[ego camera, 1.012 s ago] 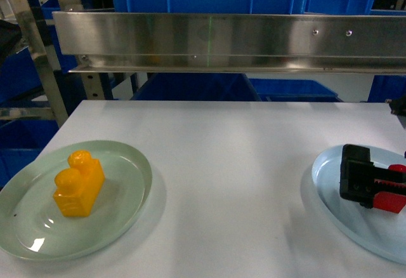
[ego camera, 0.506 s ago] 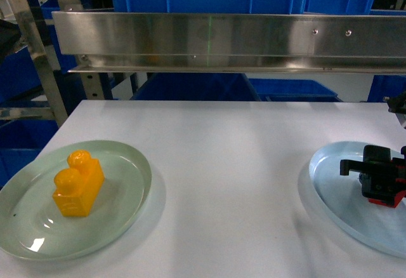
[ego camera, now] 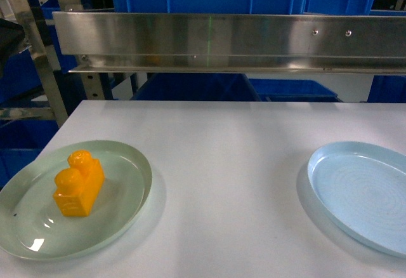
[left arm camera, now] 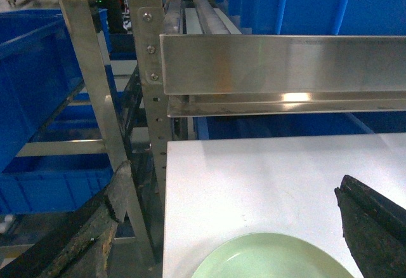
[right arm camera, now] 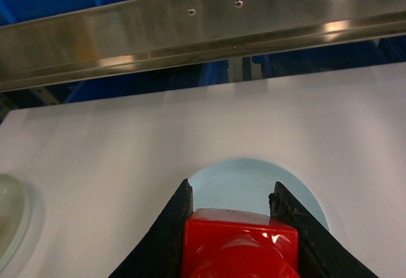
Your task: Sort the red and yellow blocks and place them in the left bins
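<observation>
Right gripper (right arm camera: 231, 227): fingers clamped on the red block (right arm camera: 240, 243), one each side, block held above the pale blue plate (right arm camera: 250, 186) near the counter's right edge; out of the head view. Red block glossy, squarish, rounded stud face catching light.

Left gripper (left arm camera: 209, 227): fingers spread wide apart, nothing between them, hovering over the rim of the pale green plate (left arm camera: 273, 259) at the counter's left front corner.

Yellow block (ego camera: 78, 184) lies on that green plate (ego camera: 124, 221), long axis running front to back, two studs up; left arm is nearer. Orange-yellow, glossy.

Blue bins (left arm camera: 38, 81) stand beyond the counter's left edge, behind the steel rack (left arm camera: 95, 100).
</observation>
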